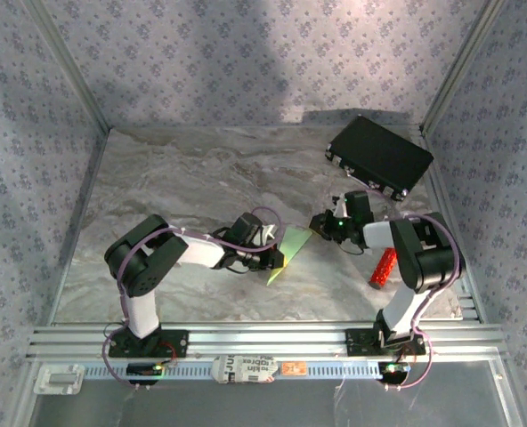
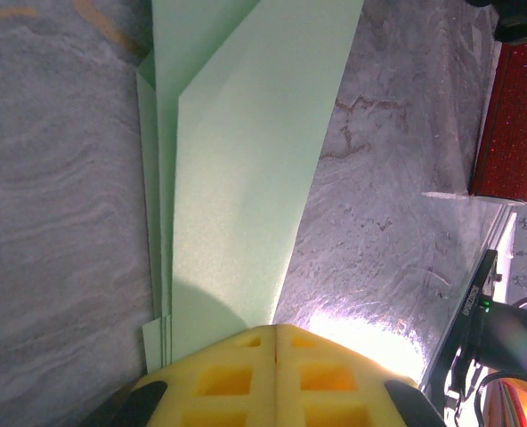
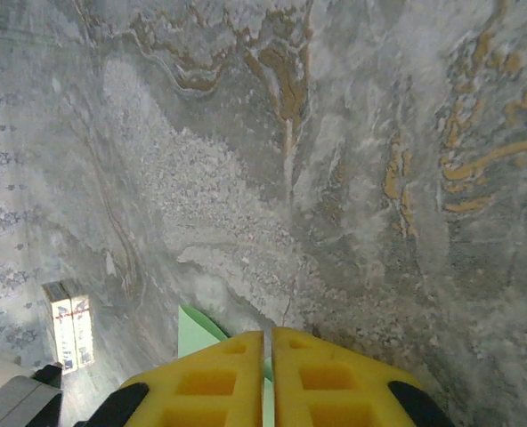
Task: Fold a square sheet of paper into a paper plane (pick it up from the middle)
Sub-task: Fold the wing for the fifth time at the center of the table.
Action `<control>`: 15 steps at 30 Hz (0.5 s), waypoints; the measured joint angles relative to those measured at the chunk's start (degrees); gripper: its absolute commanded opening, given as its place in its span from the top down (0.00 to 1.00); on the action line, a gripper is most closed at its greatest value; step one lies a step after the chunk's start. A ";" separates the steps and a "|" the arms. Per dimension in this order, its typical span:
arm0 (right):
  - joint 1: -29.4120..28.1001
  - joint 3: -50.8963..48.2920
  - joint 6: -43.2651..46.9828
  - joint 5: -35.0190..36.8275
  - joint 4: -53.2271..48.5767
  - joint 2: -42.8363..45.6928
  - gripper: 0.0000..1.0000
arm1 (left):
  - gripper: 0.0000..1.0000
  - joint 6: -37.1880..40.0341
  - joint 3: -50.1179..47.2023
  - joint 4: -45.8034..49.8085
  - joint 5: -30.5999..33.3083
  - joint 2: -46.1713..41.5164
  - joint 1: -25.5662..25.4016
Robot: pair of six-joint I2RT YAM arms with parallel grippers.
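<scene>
The left pincer point(image 1: 275, 252) is pressed together, its yellow fingers point(image 2: 237, 374) flush with no gap between them, and it sits right at the near end of the sheet of paper point(image 1: 290, 251). From the left wrist, the paper is a long, pale green, folded shape. Several layers are stacked along its left edge, a diagonal fold line runs up its face, and it reaches away from the fingertips over the marbled tabletop point(image 1: 201, 178). Whether those tips actually press on it is hard to say.

Over to the right pincer point(image 1: 322, 222): its fingers point(image 3: 210, 382) are all but pressed together too, with just a hairline slit between them, and they point down at the tabletop by the paper's far tip. A small green corner of the paper peeks out just left of the fingers, and a sliver of green shows in the slit. Whether it is pinched there cannot be told.

The paper lies mid-table between the two pincers. A red cylinder point(image 1: 383, 267) rests beside the right arm, apart from the paper, and a black case point(image 1: 379, 157) sits at the far right corner.
</scene>
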State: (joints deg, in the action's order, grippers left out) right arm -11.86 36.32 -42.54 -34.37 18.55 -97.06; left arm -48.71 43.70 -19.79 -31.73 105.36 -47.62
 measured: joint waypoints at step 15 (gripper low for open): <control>-14.23 -4.31 -1.92 5.38 -2.03 11.13 0.90 | 1.00 -0.85 -0.04 -0.55 0.00 0.02 0.00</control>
State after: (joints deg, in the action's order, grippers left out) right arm -26.09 32.01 -44.47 -28.99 16.51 -85.93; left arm -49.56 43.66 -20.34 -31.73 105.38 -47.62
